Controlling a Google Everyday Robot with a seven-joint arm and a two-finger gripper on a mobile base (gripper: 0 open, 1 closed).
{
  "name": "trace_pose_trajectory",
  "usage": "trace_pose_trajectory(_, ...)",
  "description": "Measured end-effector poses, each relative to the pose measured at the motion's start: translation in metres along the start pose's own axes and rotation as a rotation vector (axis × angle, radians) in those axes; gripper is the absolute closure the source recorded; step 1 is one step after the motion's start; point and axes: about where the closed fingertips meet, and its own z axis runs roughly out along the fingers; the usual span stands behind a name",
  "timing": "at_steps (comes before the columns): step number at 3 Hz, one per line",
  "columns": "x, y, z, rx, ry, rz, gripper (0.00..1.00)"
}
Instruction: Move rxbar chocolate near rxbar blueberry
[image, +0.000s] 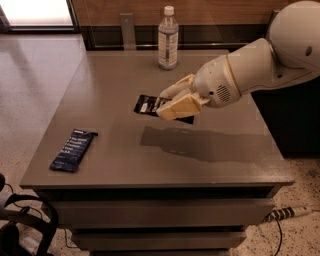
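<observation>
End effector (164, 103) above the middle of the table (115, 80), clenched on the chocolate bar (147, 106). Bar gripped around its middle between two cream fingers (176, 88), one higher and one lower in the view. Left end sticking out free to the left, white print showing on the black wrapper. Bar lifted clear of the table, roughly level, with a dark shadow (185, 144) on the tabletop just in front. White arm (250, 65) reaching in from the right, across the table's right edge. Blueberry bar (73, 150) flat on the table near the front left corner, long side running roughly front to back, well apart from the chocolate bar. Clear bottle (168, 37) with a white cap upright near the back edge, behind the end effector and apart from it. Power strip (287, 213) on the floor at the lower right.
</observation>
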Motion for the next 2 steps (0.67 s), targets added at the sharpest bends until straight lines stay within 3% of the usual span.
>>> trace_pose_trajectory(2, -0.012, 0.016, 0.054, -0.014, 0.015, -0.052, 1.00)
